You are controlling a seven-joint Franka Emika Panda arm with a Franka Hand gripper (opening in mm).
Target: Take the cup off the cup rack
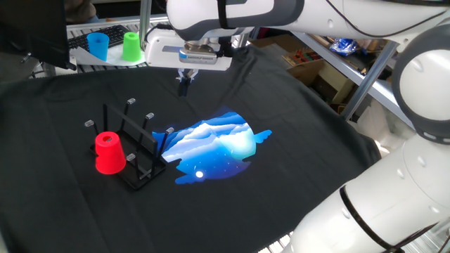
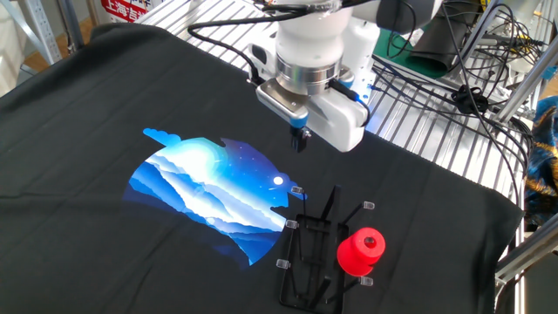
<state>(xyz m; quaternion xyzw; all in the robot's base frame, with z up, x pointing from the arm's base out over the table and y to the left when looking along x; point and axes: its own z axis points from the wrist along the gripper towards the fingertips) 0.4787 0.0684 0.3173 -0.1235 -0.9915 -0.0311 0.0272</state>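
Note:
The red cup (image 1: 108, 152) sits upside down on a peg at the left side of the black wire cup rack (image 1: 137, 144). In the other fixed view the cup (image 2: 361, 251) is at the rack's (image 2: 312, 249) right side. My gripper (image 1: 184, 84) hangs above the black cloth behind the rack, well apart from the cup. Its dark fingers look pressed together and hold nothing. In the other fixed view the gripper (image 2: 300, 139) is up and left of the rack.
A black cloth with a blue printed patch (image 1: 214, 144) covers the table. A blue cup (image 1: 98, 45) and a green cup (image 1: 131, 46) stand on a shelf at the back left. A metal wire shelf (image 2: 418, 113) lies beyond the cloth's edge.

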